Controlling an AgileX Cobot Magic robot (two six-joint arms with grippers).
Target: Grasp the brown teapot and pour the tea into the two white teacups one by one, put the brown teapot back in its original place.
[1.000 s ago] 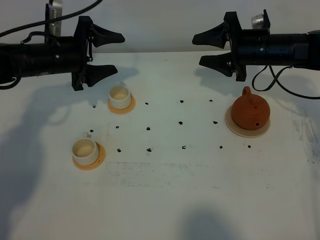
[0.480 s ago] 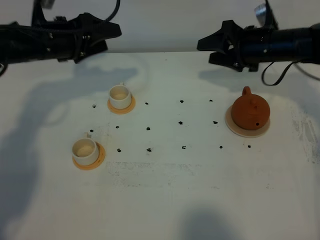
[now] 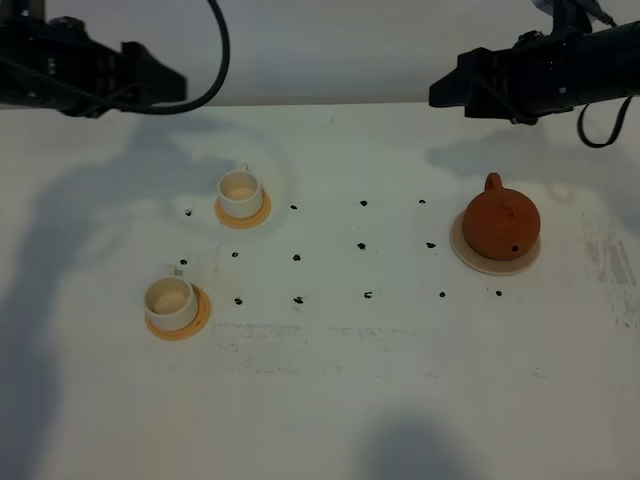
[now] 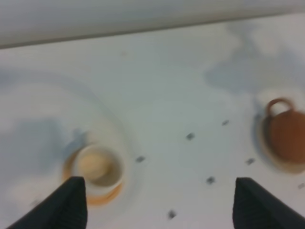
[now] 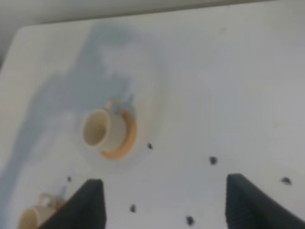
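Observation:
The brown teapot sits on its pale beige coaster at the right, handle toward the back. Two white teacups stand on orange saucers at the left: one farther back, one nearer the front. My left gripper hovers high over the back left. My right gripper hovers high over the back right, behind the teapot. Both are empty. The left wrist view shows open fingers, the far cup and the teapot. The right wrist view shows open fingers and both cups.
The white table carries a grid of small black marks between cups and teapot. A pale wall runs behind the table's back edge. Cables hang from both arms.
Both arms have drawn back and outward toward the table's back edge, and their grippers have turned so the fingers no longer show spread apart from above. Teapot and cups have not moved.

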